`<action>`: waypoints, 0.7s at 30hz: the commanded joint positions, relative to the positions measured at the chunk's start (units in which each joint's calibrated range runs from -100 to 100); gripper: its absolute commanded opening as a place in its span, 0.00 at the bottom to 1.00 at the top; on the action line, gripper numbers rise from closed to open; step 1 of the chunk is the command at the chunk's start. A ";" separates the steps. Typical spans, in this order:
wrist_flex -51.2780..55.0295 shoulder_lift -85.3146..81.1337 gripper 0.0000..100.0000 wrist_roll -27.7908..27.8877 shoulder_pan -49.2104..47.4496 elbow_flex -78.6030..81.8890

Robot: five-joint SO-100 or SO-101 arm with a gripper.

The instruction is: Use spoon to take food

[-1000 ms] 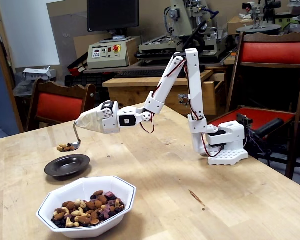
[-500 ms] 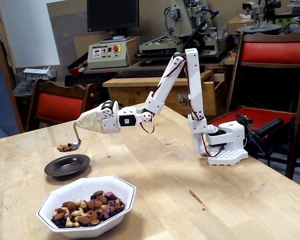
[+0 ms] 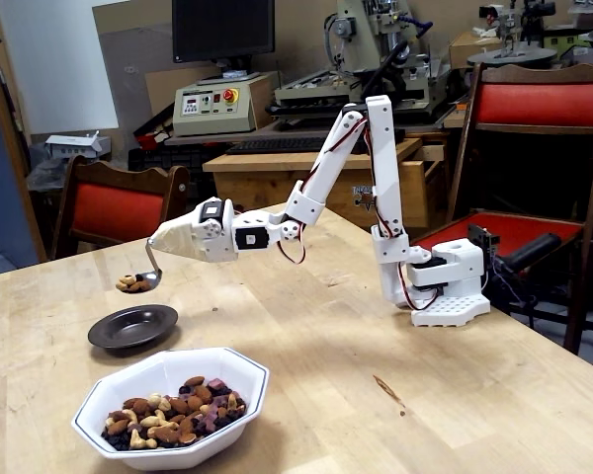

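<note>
My white gripper [image 3: 161,240] reaches left over the wooden table and is shut on the top end of the spoon [image 3: 148,276]. The spoon hangs down with its bowl level, above and just behind the small black dish [image 3: 132,327]. The spoon's bowl carries a small heap of food [image 3: 132,282], mostly pale nuts. More food [image 3: 173,411], a mix of almonds, cashews and dark dried fruit, fills the white octagonal bowl [image 3: 170,367] at the front of the table. The black dish looks empty.
The arm's white base [image 3: 445,286] stands at the table's right edge. Red-cushioned chairs [image 3: 114,207] stand behind and to the right of the table. Bare wood lies between bowl and base.
</note>
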 commanded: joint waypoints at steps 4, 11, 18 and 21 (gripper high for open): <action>-1.02 -1.74 0.04 0.44 0.06 -0.59; -0.94 -1.66 0.04 2.98 -0.02 -0.50; -0.94 -1.06 0.04 5.18 -0.09 -0.50; -0.94 -1.06 0.04 5.27 -0.09 -0.50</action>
